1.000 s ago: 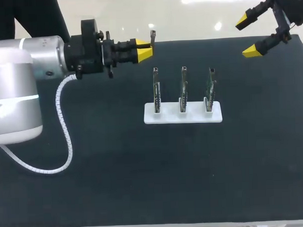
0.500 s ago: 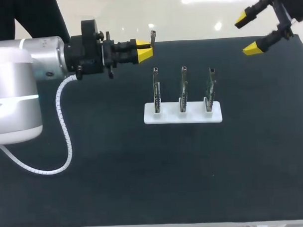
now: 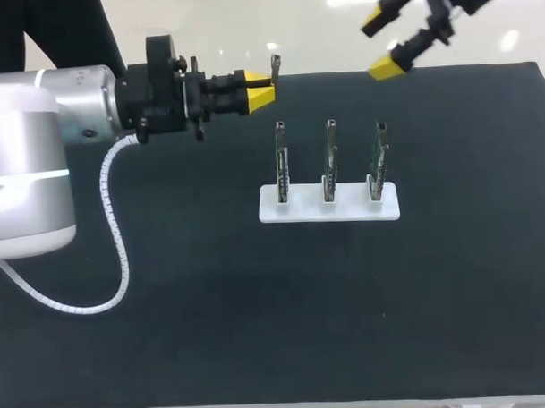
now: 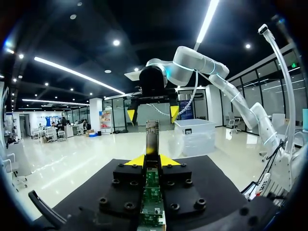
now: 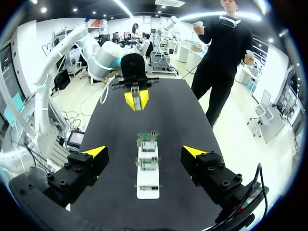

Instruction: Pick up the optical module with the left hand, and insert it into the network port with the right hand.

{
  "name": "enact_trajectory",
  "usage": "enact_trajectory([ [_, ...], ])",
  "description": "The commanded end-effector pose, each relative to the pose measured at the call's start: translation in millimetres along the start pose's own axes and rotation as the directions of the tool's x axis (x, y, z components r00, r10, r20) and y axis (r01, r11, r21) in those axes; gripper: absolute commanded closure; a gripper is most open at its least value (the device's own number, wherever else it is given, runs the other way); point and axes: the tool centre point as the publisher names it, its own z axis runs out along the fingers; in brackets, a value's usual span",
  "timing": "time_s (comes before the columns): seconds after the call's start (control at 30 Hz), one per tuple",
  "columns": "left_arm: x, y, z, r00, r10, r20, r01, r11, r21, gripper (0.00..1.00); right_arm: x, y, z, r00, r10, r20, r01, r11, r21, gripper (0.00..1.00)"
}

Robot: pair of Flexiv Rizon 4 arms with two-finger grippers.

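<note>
the left gripper [image 3: 261, 86] hasn't budged. it's parked over the table's [image 3: 259, 330] far edge, left of the middle, fingers clamped on the optical module [image 3: 274, 68], which pokes out past the yellow tips. the right gripper [image 3: 381, 46] is what moved: a second ago it hung off the far right corner, now it's slid left along the far edge, fingers wide apart, nothing in them. the white rack [image 3: 349, 208] with three upright boards [image 3: 330, 157] sits mid-table, same spot.
</note>
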Motion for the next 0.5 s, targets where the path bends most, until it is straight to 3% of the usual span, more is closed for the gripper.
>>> enact_trajectory([
  [0.03,0.6,-1.5,0,1.000,0.003,0.003,-0.003,1.000,-0.006,1.00,-23,-5,14,1.000,0.021,-0.018,-0.021,1.000,-0.012,0.00],
  [0.5,0.6,-1.5,0,1.000,0.003,0.003,-0.003,1.000,-0.006,1.00,-77,12,49,0.994,0.113,0.010,-0.113,0.994,-0.008,0.00],
])
